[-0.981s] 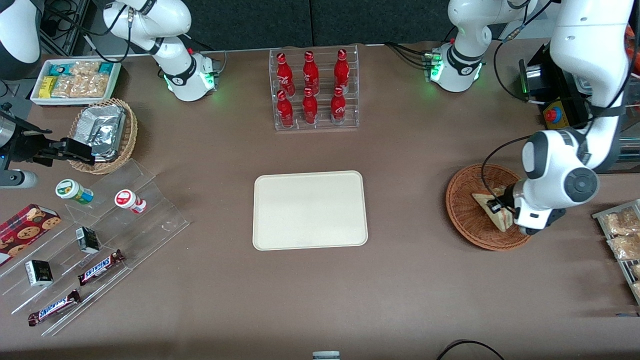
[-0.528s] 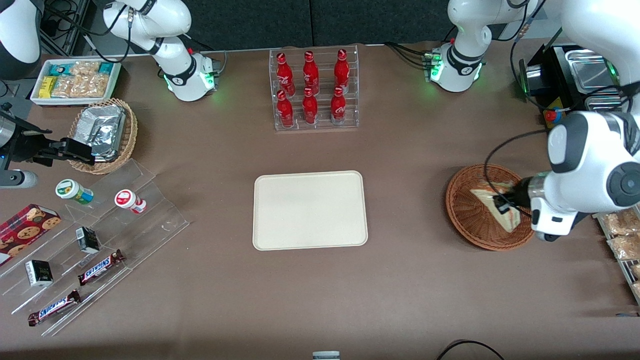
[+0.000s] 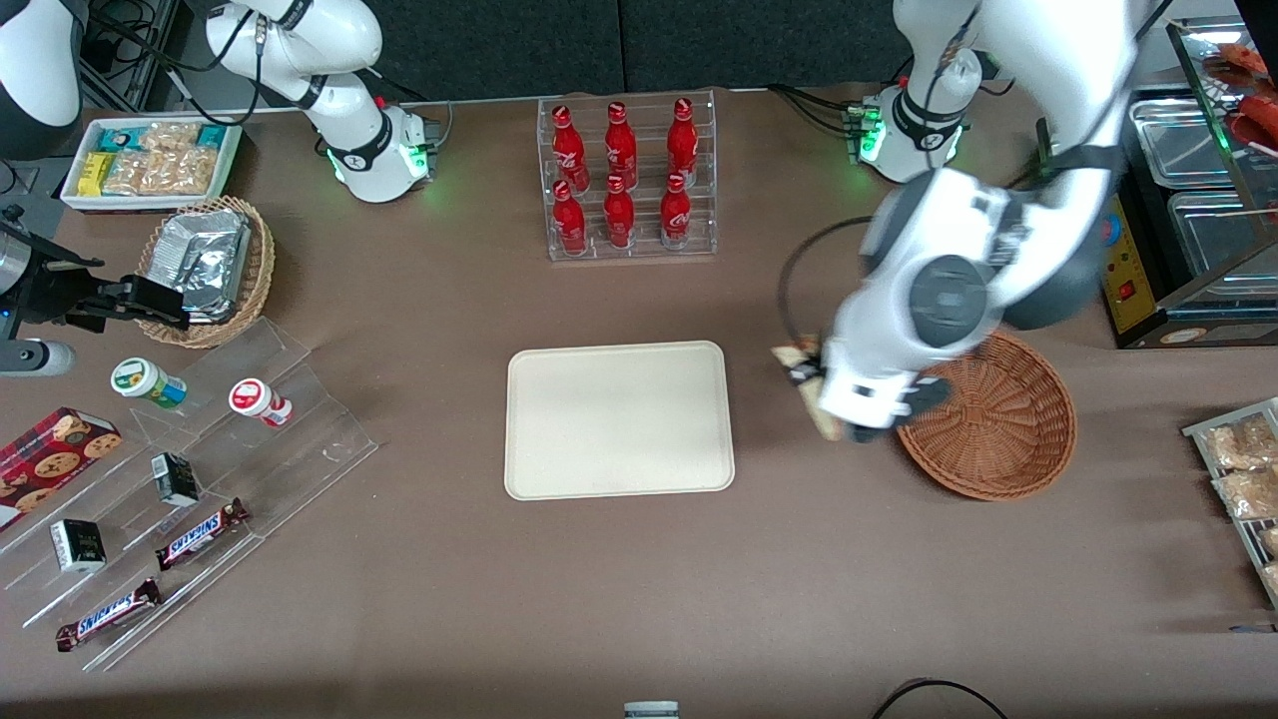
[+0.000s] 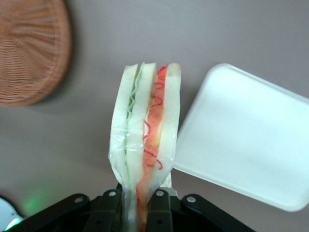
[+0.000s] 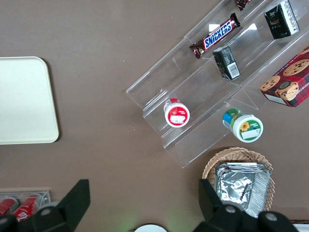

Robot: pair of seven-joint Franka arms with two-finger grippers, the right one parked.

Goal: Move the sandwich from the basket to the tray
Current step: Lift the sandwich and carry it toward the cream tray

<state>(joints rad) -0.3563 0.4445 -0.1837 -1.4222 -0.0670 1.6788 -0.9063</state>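
Pincer [image 4: 139,203] clenched on the sandwich [image 4: 145,130], gripping the wrapped wedge at its narrow end so the cut edge with the red and green filling points away from the fingers

Sandwich is out of the basket [image 3: 998,429], carried in the air between basket and tray [image 3: 619,419], just beside the basket rim and not yet over the tray

Held on edge, probably so the two fingers press on the flat bread faces and the slices stay together

Basket looks empty, on the tabletop [image 3: 799,579] toward the working arm's end; tray bare, so any spot on it will likely serve

Front view: part of the sandwich [image 3: 811,384] is hidden by the fingers; a long pale strip shows beside the wrist. It does give the gap left to the tray

Wrist view: shows the grip, the clear wrap, the filling stripes, and the tray [image 4: 251,140] corner near the sandwich tip, basket [image 4: 29,48] well apart

Judgement: transfer about halfway; lowering and release remain
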